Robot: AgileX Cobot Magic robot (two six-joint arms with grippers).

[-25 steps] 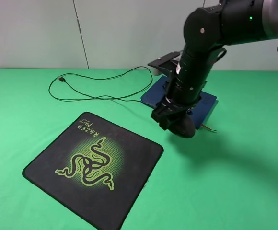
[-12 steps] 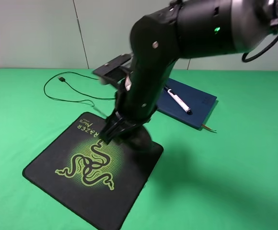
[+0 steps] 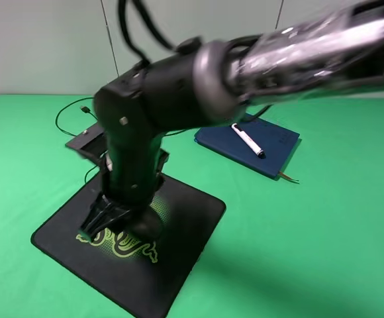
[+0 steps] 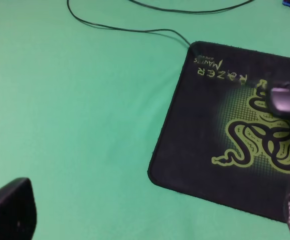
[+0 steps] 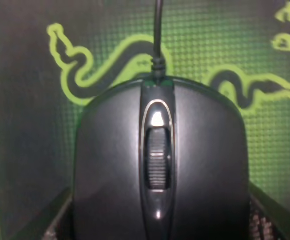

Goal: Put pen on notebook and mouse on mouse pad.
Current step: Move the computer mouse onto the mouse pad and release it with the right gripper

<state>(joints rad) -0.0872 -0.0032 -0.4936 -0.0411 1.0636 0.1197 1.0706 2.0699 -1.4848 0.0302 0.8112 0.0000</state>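
My right gripper [image 3: 116,222] reaches across the middle and is shut on the glossy black mouse [image 3: 144,226], low over the logo of the black Razer mouse pad [image 3: 189,215]. In the right wrist view the mouse [image 5: 160,170] fills the picture, with the fingers [image 5: 60,225] at its sides and the green snakes just beneath. Whether it touches the pad I cannot tell. The white pen [image 3: 247,140] lies on the dark blue notebook [image 3: 279,150] at the back right. My left gripper [image 4: 150,215] is open, beside the pad's [image 4: 210,130] corner.
The mouse's thin black cable [image 3: 66,114] loops over the green cloth behind the pad and ends in a USB plug [image 3: 85,108]; the same cable [image 4: 135,27] shows in the left wrist view. The bulky right arm [image 3: 179,86] spans the middle of the table.
The right arm has swung left from the notebook to above the mouse pad, carrying the mouse and dragging its cable along. The pen, hidden before, now shows on the notebook.
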